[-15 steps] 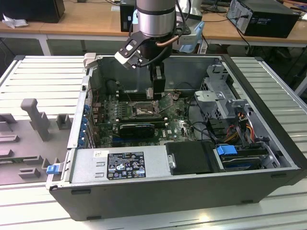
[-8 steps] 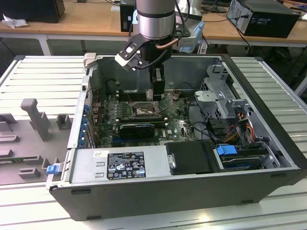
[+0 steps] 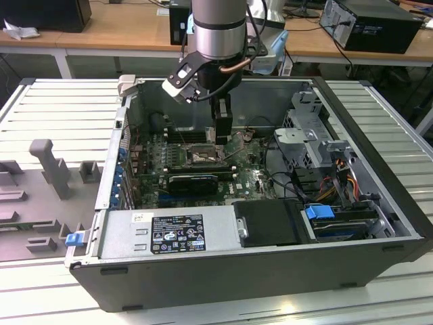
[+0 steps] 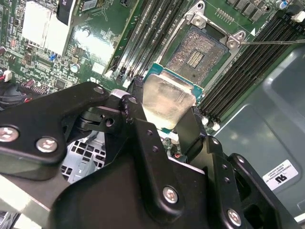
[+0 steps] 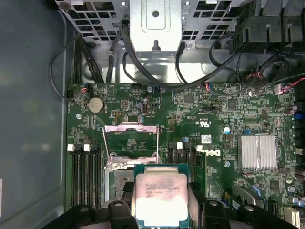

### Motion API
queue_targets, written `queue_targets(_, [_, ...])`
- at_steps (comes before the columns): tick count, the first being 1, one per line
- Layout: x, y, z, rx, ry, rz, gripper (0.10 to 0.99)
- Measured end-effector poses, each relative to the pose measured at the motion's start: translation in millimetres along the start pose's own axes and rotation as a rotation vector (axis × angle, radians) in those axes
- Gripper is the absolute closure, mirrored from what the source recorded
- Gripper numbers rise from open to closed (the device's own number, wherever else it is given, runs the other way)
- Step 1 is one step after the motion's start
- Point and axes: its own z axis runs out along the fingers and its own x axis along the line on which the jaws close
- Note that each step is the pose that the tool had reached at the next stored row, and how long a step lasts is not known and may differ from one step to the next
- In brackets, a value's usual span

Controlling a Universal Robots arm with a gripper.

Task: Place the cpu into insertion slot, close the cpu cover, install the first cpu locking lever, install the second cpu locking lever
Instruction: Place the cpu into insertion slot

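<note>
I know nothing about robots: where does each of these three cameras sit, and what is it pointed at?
Exterior view: off the arm, outside the open computer case, looking down into it; the arm and gripper show.
First wrist view: on the arm, facing down at the motherboard; its fingers show, clamping the cpu.
Second wrist view: on the arm, slanted toward the insertion slot; the gripper's black body shows.
Both wrist views share the cpu and slot.
</note>
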Motion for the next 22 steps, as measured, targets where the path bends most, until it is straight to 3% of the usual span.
queue_targets(22, [-0.2, -1.5, 16.8, 0.000, 0.0000, 0.000, 0.561])
